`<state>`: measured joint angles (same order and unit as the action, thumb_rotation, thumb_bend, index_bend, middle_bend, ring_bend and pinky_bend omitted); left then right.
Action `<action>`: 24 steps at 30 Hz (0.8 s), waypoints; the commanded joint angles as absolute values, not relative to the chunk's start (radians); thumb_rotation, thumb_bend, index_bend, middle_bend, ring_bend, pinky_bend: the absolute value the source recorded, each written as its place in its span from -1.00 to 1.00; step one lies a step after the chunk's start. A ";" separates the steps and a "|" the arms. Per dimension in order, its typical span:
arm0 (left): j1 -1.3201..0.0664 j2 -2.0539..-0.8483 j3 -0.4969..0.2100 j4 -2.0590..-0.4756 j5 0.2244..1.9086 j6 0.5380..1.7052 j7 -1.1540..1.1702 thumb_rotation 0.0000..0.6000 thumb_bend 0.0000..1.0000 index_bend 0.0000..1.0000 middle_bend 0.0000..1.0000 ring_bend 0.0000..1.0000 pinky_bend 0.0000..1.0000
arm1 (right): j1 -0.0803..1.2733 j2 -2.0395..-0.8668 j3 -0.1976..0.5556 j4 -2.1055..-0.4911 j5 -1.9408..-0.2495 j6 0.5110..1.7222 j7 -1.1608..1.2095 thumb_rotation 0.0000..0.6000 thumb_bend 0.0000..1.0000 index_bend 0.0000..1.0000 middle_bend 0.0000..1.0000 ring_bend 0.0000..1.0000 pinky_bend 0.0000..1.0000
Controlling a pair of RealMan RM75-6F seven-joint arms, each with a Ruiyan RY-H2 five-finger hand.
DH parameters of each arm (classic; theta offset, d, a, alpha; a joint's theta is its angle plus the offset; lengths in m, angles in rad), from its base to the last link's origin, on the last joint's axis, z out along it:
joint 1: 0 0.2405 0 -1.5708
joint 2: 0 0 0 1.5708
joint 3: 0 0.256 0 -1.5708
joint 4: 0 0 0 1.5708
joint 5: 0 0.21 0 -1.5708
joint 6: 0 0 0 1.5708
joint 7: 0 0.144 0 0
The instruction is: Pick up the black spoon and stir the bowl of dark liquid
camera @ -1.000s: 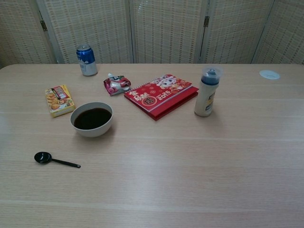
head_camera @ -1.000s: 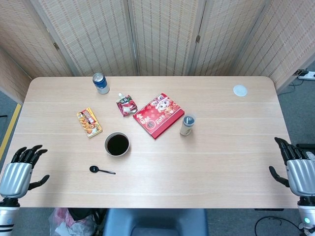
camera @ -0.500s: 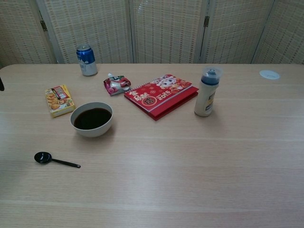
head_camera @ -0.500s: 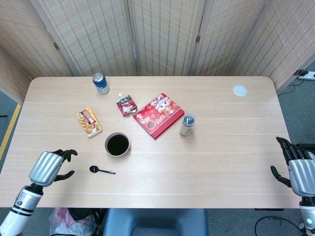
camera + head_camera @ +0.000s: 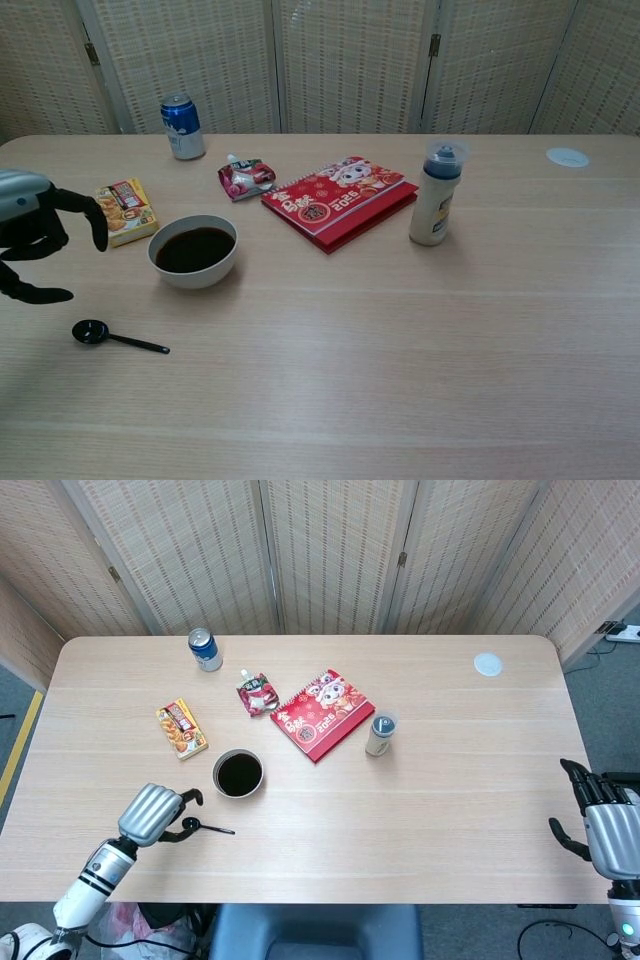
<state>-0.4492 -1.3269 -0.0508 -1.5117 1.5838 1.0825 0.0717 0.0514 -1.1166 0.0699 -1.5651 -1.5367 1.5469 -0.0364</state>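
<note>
A: What differed from the earlier frames?

B: The left hand [image 5: 152,814] had advanced from the near-left desk [image 5: 450,780] edge to a position over the desk, just left of the black spoon [image 5: 205,827]. Its fingers [image 5: 88,215] were apart and curved downward, holding nothing. The chest view, which showed no hand a second before, now showed it above the spoon bowl [image 5: 91,331], not touching it. The right hand [image 5: 605,825] stayed at the near-right edge, fingers apart, holding nothing. No object had shifted.

A: Where were the task items relative to the left hand?

B: The spoon lay flat on the desk just right of and below the hand, handle pointing away from it to the right. The bowl of dark liquid [image 5: 238,774] stood just beyond the hand, to its right, apart from the spoon.

A: What else was around, and did anything obstruct?

B: Beyond the hand lay a yellow snack box [image 5: 181,729], farther off a blue can [image 5: 205,649] and a small pouch [image 5: 257,693]. Well to the right were a red notebook [image 5: 322,714] and a capped bottle [image 5: 380,734]; a white disc [image 5: 487,664] lay at the far right. Nothing lay between hand and spoon.

A: What did one view show that the other did not?

B: Only the head view showed the right hand and the left forearm. The chest view showed the gap between the fingers and the spoon.
</note>
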 commanded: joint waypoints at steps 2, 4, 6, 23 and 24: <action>-0.472 -1.369 -0.041 -1.484 1.548 1.035 0.086 1.00 -0.51 -0.08 0.92 0.91 1.00 | 0.051 -1.117 0.069 -1.564 -1.534 1.544 -0.035 1.00 -0.53 -1.00 -0.70 -0.56 -0.45; -0.481 -1.389 -0.033 -1.465 1.541 1.016 0.095 1.00 -0.51 -0.05 0.93 0.93 1.00 | 0.052 -1.117 0.070 -1.562 -1.534 1.543 -0.033 1.00 -0.53 -1.00 -0.70 -0.56 -0.45; -0.485 -1.410 -0.028 -1.446 1.540 1.014 0.105 1.00 -0.51 -0.02 0.94 0.93 1.00 | 0.052 -1.118 0.070 -1.559 -1.532 1.541 -0.032 1.00 -0.53 -1.00 -0.69 -0.55 -0.45; -0.519 -1.519 -0.022 -1.374 1.411 0.920 0.199 1.00 -0.30 0.00 0.96 0.95 1.00 | 0.046 -1.126 0.067 -1.537 -1.521 1.536 -0.013 1.00 -0.53 -1.00 -0.68 -0.50 -0.45; -0.520 -1.522 -0.024 -1.373 1.402 0.916 0.204 1.00 -0.30 0.00 0.96 0.95 1.00 | 0.046 -1.126 0.067 -1.536 -1.520 1.536 -0.012 1.00 -0.53 -1.00 -0.68 -0.49 -0.45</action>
